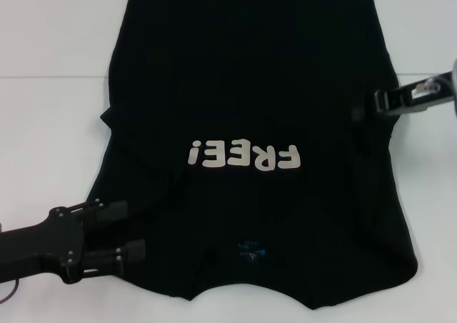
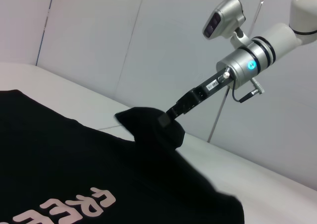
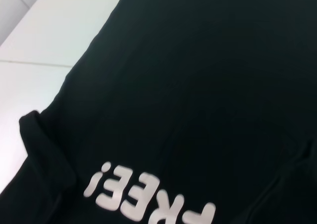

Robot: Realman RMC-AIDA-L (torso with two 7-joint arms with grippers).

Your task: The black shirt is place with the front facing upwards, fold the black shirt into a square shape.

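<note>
Now, shirt: the black shirt lies spread front-up across the middle of the white tabletop, its collar at 6 o'clock in the head view, nearest the robot, and its hem at 12.
Lettering: off-white "FREE!" reads upside down at the centre; a small blue neck label sits below it.
Right tool: right tool at 3 o'clock — pressed together on the shirt's right edge, pinching a fold that stands lifted off the tabletop.
Left tool: left tool at 8 o'clock — fingers spread, lying over the shirt's left sleeve area near the collar.
</note>
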